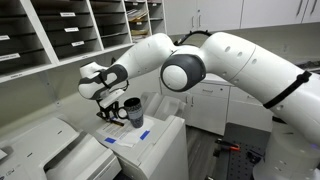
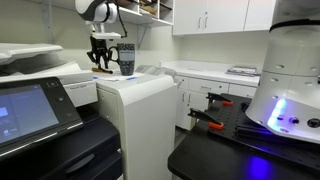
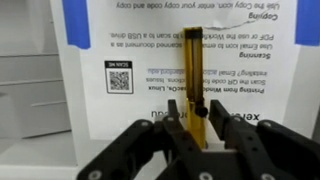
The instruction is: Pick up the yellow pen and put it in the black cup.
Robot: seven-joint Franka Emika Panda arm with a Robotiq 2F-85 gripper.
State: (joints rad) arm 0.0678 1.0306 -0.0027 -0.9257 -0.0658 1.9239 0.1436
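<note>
The yellow pen point(image 3: 193, 85) stands lengthwise between my gripper's point(image 3: 193, 112) two black fingers in the wrist view. The fingers are part open, not shut on it. Under it lies a white printed sheet point(image 3: 120, 50) with a QR code and blue edges. In both exterior views the gripper point(image 1: 108, 113) point(image 2: 102, 62) points down just above the top of the white printer. The black cup point(image 1: 133, 112) point(image 2: 126, 57) stands upright right beside it. I cannot make out the pen in the exterior views.
The white printer cabinet point(image 2: 135, 100) carries the sheet and the cup. A larger copier point(image 1: 60, 155) with a touch screen point(image 2: 30, 110) stands next to it. Mail shelves point(image 1: 60, 30) hang on the wall behind. A counter with white cabinets point(image 2: 215, 75) lies beyond.
</note>
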